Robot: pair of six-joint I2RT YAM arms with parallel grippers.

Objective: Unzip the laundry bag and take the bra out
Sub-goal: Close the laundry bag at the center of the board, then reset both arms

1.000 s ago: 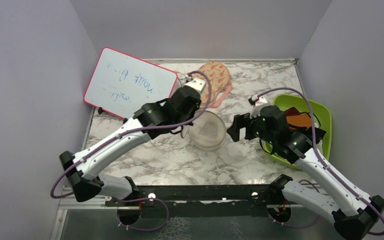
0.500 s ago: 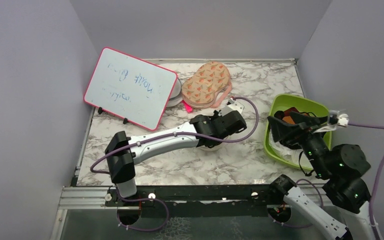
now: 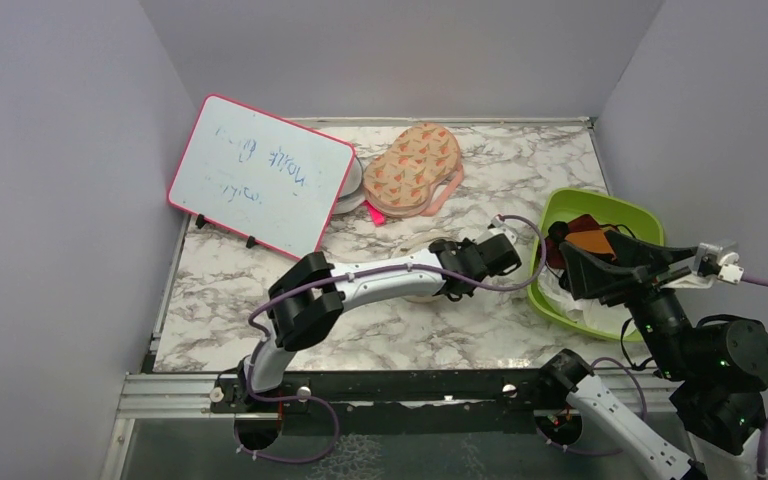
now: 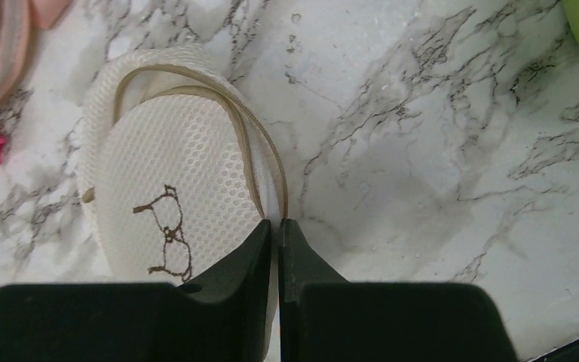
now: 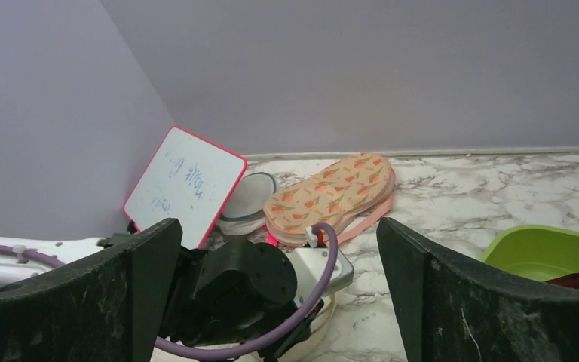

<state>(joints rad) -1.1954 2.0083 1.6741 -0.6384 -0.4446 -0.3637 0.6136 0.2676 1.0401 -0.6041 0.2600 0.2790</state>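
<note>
- Your right gripper (image 5: 277, 226) is spread wide and empty. The bra (image 3: 592, 241) is still in the laundry bag.
- Your left gripper (image 4: 279, 226) is closed, tips on the laundry bag (image 4: 166, 188) zip rim. Pinch on the pull: cannot tell. The zip curves away ahead-left.

My marble counter (image 3: 470, 328), pink-framed whiteboard (image 3: 260, 175) propped near the far left corner, peach patterned case (image 3: 415, 168) by the far edge, green bin (image 3: 592, 203) at the right edge, white mesh laundry bag (image 4: 166, 173) mid-counter.

The whiteboard (image 3: 260, 177) has blue writing too messy to read, and the laundry bag (image 4: 166, 173) shows a bra drawing.
</note>
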